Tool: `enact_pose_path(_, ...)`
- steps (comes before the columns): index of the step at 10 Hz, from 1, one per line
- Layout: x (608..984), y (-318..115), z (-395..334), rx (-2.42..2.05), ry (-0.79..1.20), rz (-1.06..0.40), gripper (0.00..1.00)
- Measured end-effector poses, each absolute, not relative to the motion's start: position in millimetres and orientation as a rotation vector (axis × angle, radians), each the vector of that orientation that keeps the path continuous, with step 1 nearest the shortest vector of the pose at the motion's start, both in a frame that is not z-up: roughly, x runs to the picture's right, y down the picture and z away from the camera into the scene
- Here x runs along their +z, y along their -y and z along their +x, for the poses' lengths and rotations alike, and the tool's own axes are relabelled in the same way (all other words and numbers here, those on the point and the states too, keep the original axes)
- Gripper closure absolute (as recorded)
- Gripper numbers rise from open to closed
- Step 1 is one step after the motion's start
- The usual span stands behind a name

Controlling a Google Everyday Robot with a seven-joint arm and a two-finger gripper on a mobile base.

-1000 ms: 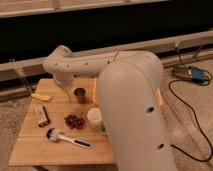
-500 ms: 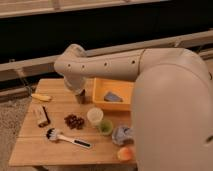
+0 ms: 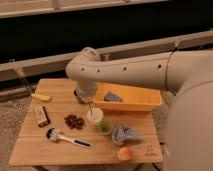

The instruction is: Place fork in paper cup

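The white paper cup (image 3: 95,116) stands upright near the middle of the wooden table (image 3: 45,152), just left of a smaller green cup (image 3: 104,128). The fork (image 3: 90,108) is a thin dull sliver slanting from the gripper down to the cup's rim. Its lower tip is at or just inside the opening. My gripper (image 3: 86,99) hangs from the thick cream arm just above and behind the cup, shut on the fork's upper end. The arm's wrist hides most of the fingers.
A dark can (image 3: 78,95) stands right behind the gripper. A yellow bin (image 3: 132,103) holding a blue-grey item sits to the right. Also on the table: a banana (image 3: 41,96), brown packet (image 3: 42,115), dark grapes (image 3: 74,121), white-headed brush (image 3: 55,134), crumpled cloth (image 3: 125,134) and orange fruit (image 3: 124,153).
The arm has swung to the right, uncovering the table's right side. The gripper has shifted slightly right and nearer, from over the dark can to over the paper cup.
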State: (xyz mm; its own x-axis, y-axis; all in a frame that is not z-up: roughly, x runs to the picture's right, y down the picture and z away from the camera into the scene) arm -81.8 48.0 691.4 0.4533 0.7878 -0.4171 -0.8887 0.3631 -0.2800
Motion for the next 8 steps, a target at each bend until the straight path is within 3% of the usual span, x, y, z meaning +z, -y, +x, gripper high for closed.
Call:
enact_pose_path(4, 649, -84, -70, 1.049, -0.287, -0.612, 1.0)
enact_pose_path(8, 631, -126, -57, 0.996, -0.352, -0.707, 1.0)
